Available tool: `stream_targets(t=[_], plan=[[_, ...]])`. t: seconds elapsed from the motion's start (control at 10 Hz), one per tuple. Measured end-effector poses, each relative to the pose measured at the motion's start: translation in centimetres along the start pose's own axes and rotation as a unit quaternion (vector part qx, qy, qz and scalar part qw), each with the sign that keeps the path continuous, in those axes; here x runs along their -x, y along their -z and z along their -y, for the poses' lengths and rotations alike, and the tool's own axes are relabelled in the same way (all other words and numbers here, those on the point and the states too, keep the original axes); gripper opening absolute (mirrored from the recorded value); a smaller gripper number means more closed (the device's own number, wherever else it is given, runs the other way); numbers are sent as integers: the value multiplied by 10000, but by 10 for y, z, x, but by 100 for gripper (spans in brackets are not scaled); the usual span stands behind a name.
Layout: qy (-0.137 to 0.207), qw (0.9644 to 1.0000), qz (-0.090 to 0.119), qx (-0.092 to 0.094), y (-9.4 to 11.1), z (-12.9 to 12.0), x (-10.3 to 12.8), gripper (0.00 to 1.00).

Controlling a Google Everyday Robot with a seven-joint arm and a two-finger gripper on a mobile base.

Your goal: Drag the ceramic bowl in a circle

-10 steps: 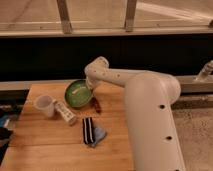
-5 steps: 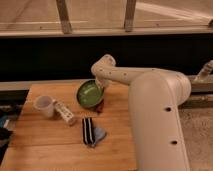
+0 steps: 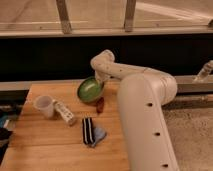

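Observation:
The ceramic bowl (image 3: 89, 91), glossy green inside with a darker rim, sits at the back middle of the wooden table (image 3: 45, 150), tilted so that its inside faces the camera. My gripper (image 3: 101, 83) comes down from the white arm at the bowl's right rim and is shut on that rim. The arm's elbow hides the fingers' far side.
A small white cup (image 3: 44, 105) stands left of the bowl, with a white packet (image 3: 65, 113) lying beside it. A dark red-brown object (image 3: 100, 105) lies just in front of the bowl. A black striped item (image 3: 88, 131) and a blue cloth (image 3: 99, 135) lie nearer the front.
The bowl has moved to the right with my gripper, away from the white cup, and then slightly towards the back of the table.

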Motion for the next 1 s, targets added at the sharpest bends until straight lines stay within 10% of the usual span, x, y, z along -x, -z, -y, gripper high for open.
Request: stream_targets(t=[0.5, 1.0], plan=[[811, 9924, -193, 909, 5, -103, 10, 0], [1378, 9838, -796, 826, 67, -123, -35, 0]])
